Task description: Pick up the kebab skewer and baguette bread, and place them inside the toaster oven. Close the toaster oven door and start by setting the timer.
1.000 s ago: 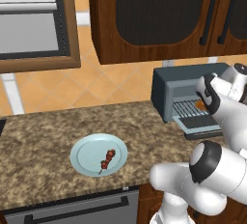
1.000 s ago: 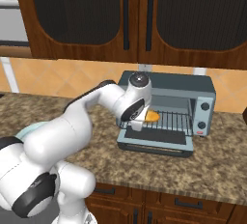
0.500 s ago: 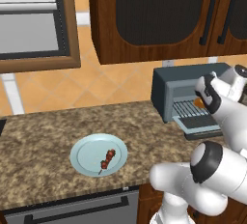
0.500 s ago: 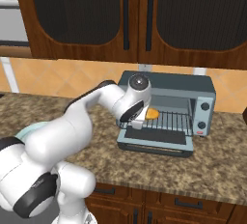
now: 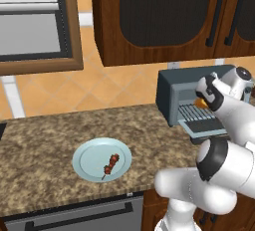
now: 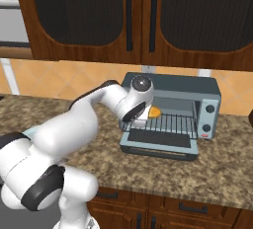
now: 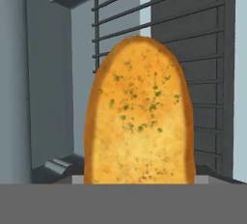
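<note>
Dark wooden cabinets (image 5: 164, 16) fill the top of the left base view, above a speckled stone counter (image 5: 45, 130) crossing the middle. At lower centre a pale blue plate (image 5: 89, 160) carries the kebab skewer (image 5: 111, 165). At the right edge sits the toaster oven (image 5: 187, 93), its door (image 5: 206, 126) dropped open, with the gripper (image 5: 203, 100) at the mouth and an orange patch of baguette bread (image 5: 201, 103) beside it.

From the right base view, the arm reaches from lower left to the oven at centre; the bread (image 6: 154, 111) is held above the rack, left of its middle, by the gripper (image 6: 143, 117).

Up close in the hand view, the bread (image 7: 140, 117) stands tall in the centre before the rack bars. The jaws clamp it.
</note>
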